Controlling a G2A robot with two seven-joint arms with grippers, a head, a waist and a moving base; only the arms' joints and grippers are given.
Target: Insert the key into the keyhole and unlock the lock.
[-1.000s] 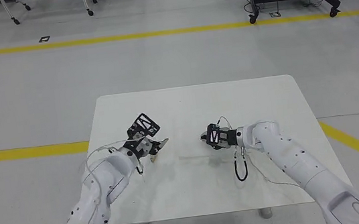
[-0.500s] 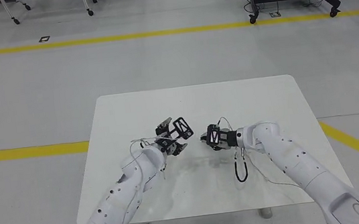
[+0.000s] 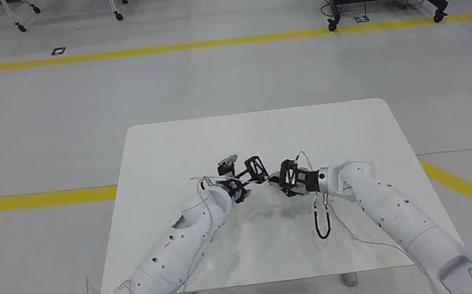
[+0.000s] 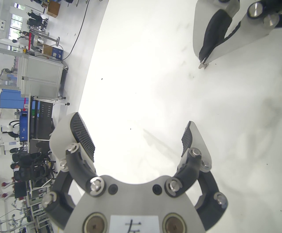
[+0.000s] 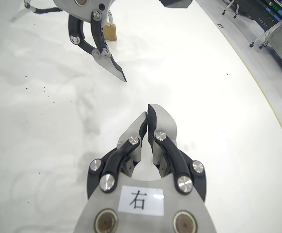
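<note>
A small brass padlock [image 5: 110,31] with a silver shackle sits on the white table [image 3: 349,124], just behind my left gripper. In the middle of the table my left gripper [image 3: 250,169] [image 4: 132,119] [image 5: 152,42] is open, with nothing between its ribbed pads. Facing it, a short gap away, is my right gripper [image 3: 281,180] [image 5: 147,112], shut. A small metal tip [image 4: 201,65], the key, sticks out between the right gripper's fingertips in the left wrist view. The key's head is hidden by the pads.
A black cable loop [image 3: 317,222] hangs from my right forearm over the table. The table's far edge [image 5: 249,66] runs straight well behind the grippers, with carts and racks on the floor beyond. Bare tabletop lies to the left and at the back.
My left arm has swung right across the table, from the left part to the middle, ending close to the right gripper. The right gripper has barely shifted and stays shut.
</note>
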